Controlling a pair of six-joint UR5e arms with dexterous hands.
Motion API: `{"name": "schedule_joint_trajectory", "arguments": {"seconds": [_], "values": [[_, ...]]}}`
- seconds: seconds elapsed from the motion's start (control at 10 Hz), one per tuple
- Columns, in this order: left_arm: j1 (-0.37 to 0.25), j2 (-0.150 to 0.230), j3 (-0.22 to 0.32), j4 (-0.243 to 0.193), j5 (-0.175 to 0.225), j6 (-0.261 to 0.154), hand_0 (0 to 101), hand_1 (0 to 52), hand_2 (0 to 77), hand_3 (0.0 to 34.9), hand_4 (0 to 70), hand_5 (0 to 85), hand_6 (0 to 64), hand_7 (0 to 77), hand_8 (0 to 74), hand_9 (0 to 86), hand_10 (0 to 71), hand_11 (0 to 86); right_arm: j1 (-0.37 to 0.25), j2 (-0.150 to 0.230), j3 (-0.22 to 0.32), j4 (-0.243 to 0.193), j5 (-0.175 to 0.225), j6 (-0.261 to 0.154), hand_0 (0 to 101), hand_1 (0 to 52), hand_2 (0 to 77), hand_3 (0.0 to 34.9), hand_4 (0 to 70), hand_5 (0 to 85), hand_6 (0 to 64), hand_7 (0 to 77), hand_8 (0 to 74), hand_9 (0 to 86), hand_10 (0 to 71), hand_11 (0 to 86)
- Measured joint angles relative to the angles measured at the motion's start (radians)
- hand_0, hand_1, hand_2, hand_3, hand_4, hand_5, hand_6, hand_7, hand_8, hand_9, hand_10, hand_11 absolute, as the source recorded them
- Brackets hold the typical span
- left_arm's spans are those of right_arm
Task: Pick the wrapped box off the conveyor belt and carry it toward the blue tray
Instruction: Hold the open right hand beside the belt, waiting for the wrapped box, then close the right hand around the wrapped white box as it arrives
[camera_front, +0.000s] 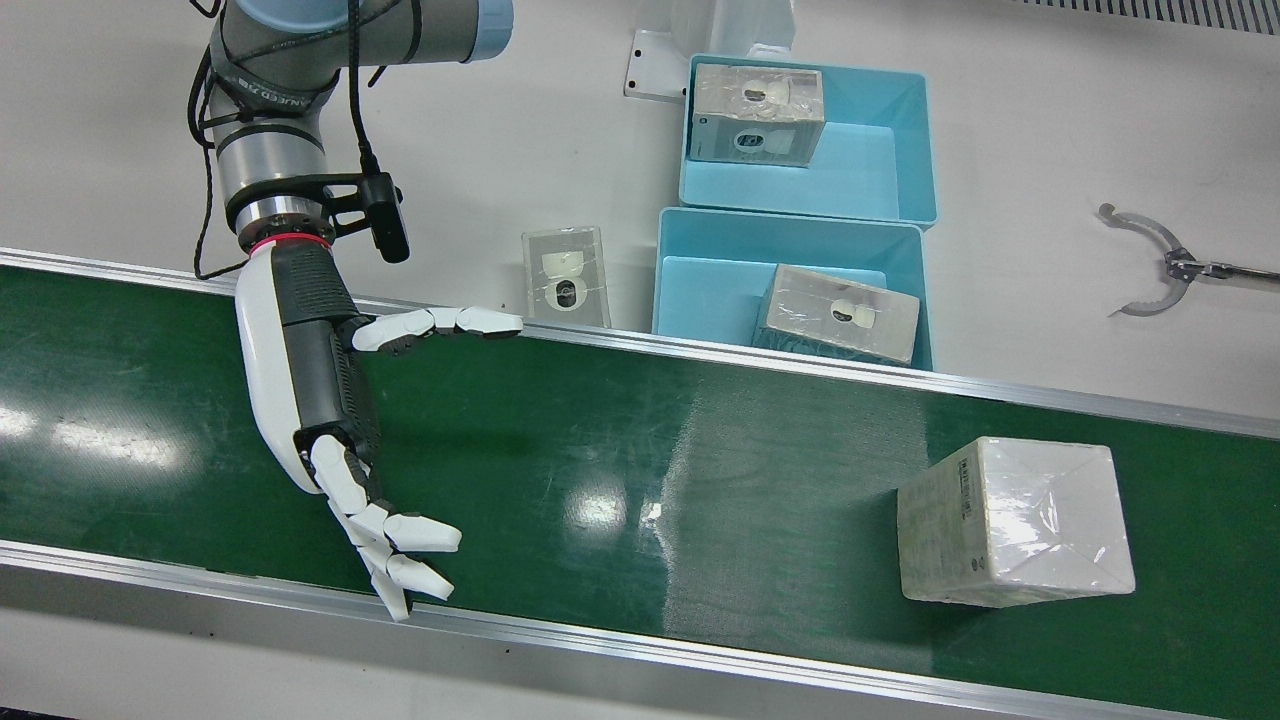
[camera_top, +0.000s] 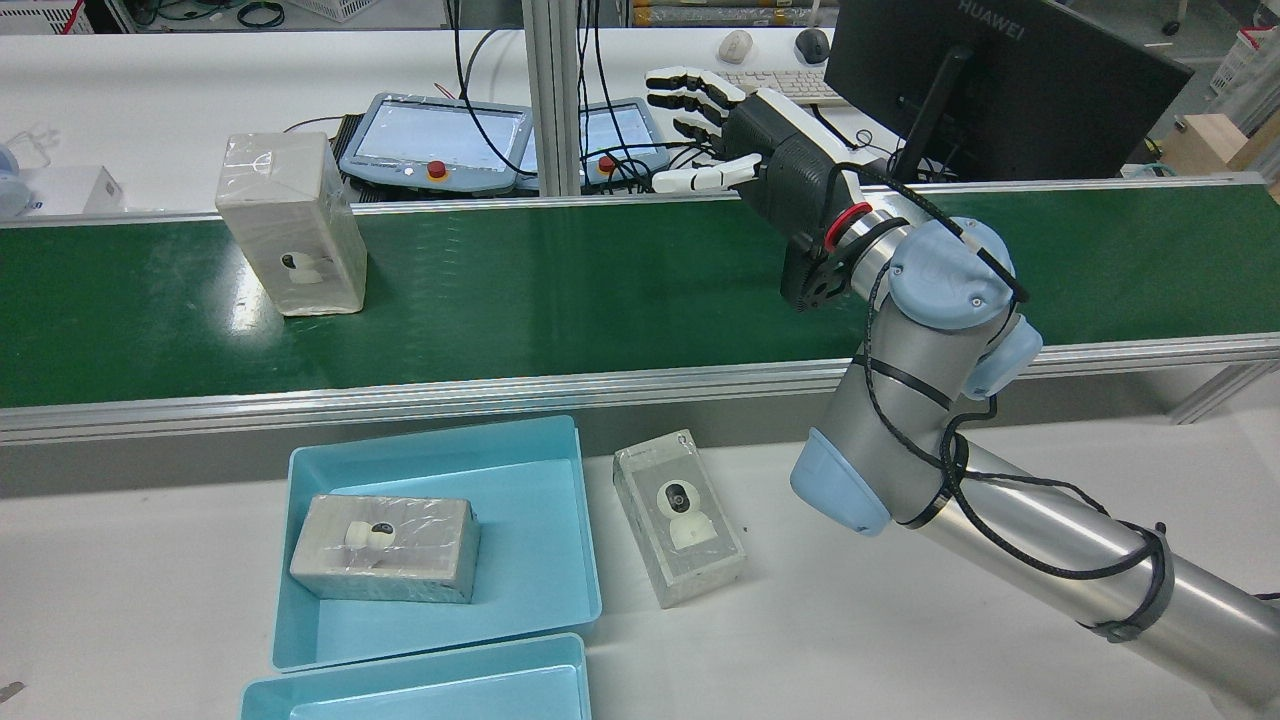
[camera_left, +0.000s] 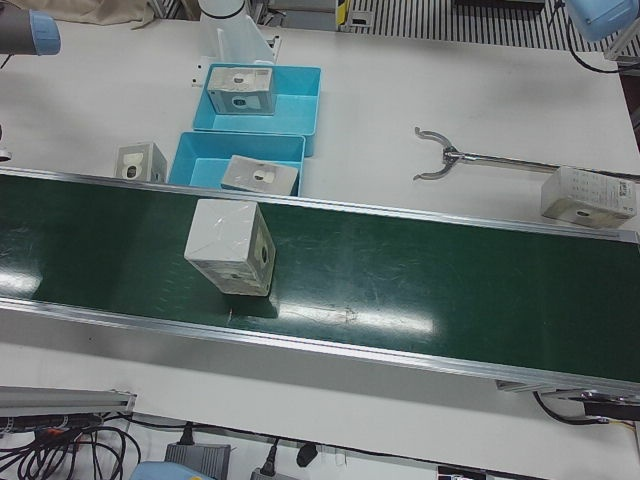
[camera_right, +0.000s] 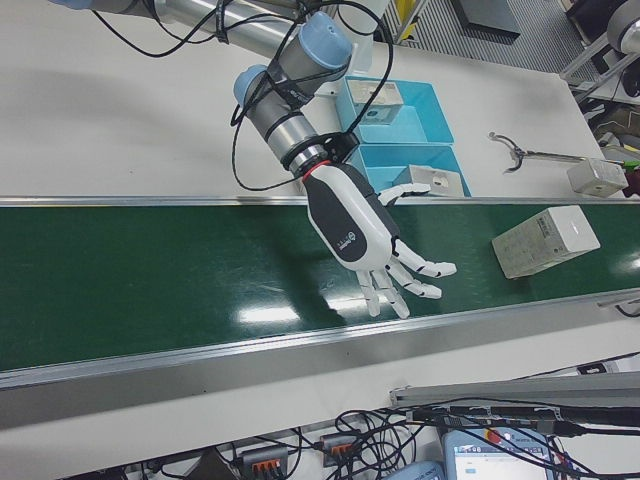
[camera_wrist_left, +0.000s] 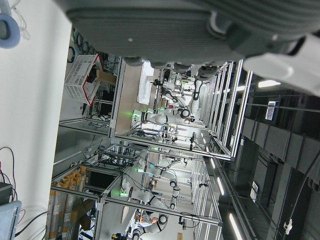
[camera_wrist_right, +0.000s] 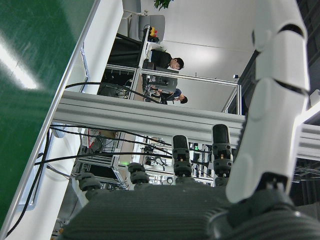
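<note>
The wrapped box (camera_front: 1015, 520) stands on the green conveyor belt (camera_front: 620, 440), seen at the left end of the belt in the rear view (camera_top: 290, 225) and in the left-front view (camera_left: 230, 247). My right hand (camera_front: 320, 400) hovers over the belt, open and empty, fingers spread, well away from the box; it also shows in the rear view (camera_top: 770, 160) and the right-front view (camera_right: 365, 235). Two blue trays (camera_front: 905, 150) (camera_front: 690, 260) sit beside the belt, each holding a wrapped box. The underside of my left hand (camera_wrist_left: 165, 30) shows; its thumb and fingertips show in part.
A loose wrapped box (camera_front: 566, 275) lies on the white table beside the trays, next to the belt's rail. A metal grabber tool (camera_front: 1150, 265) lies on the table further along. Another box (camera_left: 590, 195) sits at the table's far end. Teach pendants (camera_top: 435, 140) lie beyond the belt.
</note>
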Motion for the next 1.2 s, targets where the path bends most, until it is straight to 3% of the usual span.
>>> {"name": "schedule_joint_trajectory", "arguments": {"seconds": [1.2], "values": [[0.000, 0.000, 0.000, 0.000, 0.000, 0.000, 0, 0.0, 1.1, 0.0, 0.0, 0.5, 0.0, 0.5, 0.5, 0.5, 0.5, 0.0, -0.011, -0.007, 0.000, 0.000, 0.000, 0.000, 44, 11.5, 16.4, 30.1, 10.4, 27.3, 0.0, 20.7, 2.2, 8.7, 2.7, 4.4]]}}
